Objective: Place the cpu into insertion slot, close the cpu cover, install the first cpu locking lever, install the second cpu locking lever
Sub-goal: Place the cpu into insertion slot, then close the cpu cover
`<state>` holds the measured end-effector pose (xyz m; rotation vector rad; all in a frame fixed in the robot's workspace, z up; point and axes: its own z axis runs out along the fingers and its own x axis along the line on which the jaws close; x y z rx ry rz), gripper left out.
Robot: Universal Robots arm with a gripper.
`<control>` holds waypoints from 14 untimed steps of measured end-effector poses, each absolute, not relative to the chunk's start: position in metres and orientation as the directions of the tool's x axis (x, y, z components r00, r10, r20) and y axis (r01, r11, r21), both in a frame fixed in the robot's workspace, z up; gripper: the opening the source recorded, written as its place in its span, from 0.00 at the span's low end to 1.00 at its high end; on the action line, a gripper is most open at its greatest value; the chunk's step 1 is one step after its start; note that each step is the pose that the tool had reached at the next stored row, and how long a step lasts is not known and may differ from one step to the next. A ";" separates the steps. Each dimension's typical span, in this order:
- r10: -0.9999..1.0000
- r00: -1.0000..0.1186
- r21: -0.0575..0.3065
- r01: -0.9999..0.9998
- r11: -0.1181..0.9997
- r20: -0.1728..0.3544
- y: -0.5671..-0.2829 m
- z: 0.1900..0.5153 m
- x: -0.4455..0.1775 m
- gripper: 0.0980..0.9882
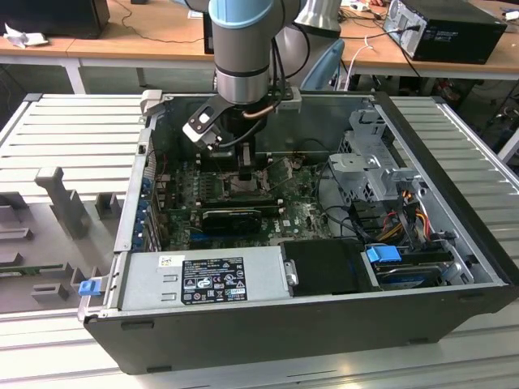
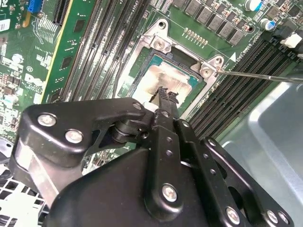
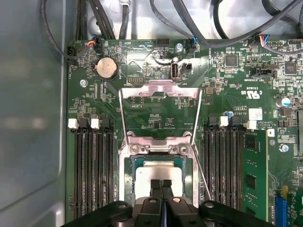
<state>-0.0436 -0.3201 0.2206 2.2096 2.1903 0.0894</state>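
The cpu lies flat in the insertion slot, its dull silver top showing inside the black rim. My gripper hovers right over the chip with its black fingertips shut together and nothing held. The cpu cover is swung open, its metal frame lying back on the green board beyond the socket. Two thin wire locking levers stick out unlatched beside the socket. In the exterior view the arm reaches down into the open computer case over the motherboard.
Black memory slots flank the socket on both sides. The grey case wall runs close by. A power supply lies at the near side of the case, with a drive cage and cables at the exterior view's right.
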 end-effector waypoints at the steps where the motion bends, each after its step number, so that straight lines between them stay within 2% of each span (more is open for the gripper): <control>1: 1.000 0.008 0.061 0.998 -0.009 0.020 -0.320 0.222 -0.044 0.01; 14: 1.000 0.009 0.059 0.998 -0.010 0.020 -0.321 0.226 -0.019 0.01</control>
